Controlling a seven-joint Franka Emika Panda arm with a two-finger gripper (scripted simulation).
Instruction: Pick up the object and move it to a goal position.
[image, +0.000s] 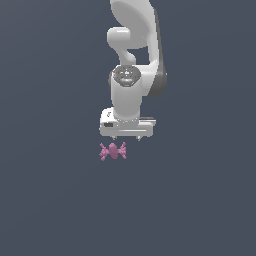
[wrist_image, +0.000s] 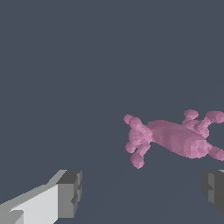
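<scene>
Step in hand: the arm (image: 131, 55) is lining up for the pick, as I judge it; the grab is not yet made.
End effector (image: 125, 138): it is hanging spread wide and holding nothing; in the wrist view one finger (wrist_image: 65, 192) and the other (wrist_image: 214, 189) are showing well apart with bare ground between them.
Candy (image: 113, 151): it is lying on the dark counter (image: 50, 200), just beside the end effector in the exterior view and slightly toward that view's left of its centre.
Doing it well: I would be centring over the rounded middle (wrist_image: 177, 138), not the frilled ends, since the candy is sitting off to one side between the fingers, then coming straight down before closing.
Risk: the spiky ends look likely to catch a finger and twist it.
Containers: I am seeing none in either view, and no marked goal.
</scene>
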